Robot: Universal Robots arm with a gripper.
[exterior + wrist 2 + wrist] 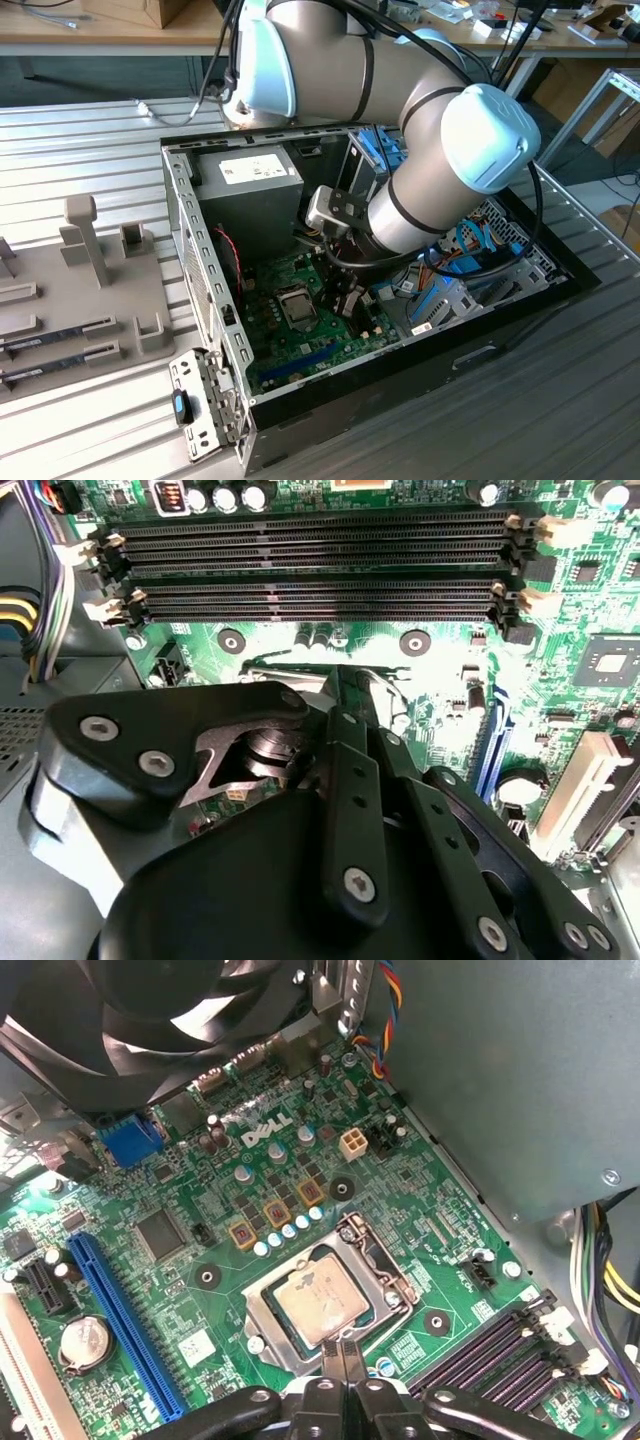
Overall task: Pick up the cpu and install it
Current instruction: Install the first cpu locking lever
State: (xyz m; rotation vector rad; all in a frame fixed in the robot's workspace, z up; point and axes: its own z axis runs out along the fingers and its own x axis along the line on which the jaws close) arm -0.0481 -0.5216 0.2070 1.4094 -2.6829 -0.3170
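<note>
The cpu (320,1305), a small square chip with a silver top, lies flat in the metal-framed socket (378,1260) on the green motherboard (180,1260). In the exterior view the cpu (297,306) shows in the middle of the board inside the open computer case. My gripper (341,1346) has its two dark fingers pressed together, their tips at the chip's edge over the socket rim. The second wrist view looks along the closed gripper (346,676) to the board. From outside, the gripper (345,300) hangs just to the exterior view's right of the socket.
The grey power supply (255,175) fills the case's far corner. A black fan (150,1020) overhangs the board, and cables (470,255) lie to the exterior view's right. Empty memory slots (320,570) run beside the socket. A grey fixture (90,270) holding memory sticks (55,340) stands outside the case wall (200,270).
</note>
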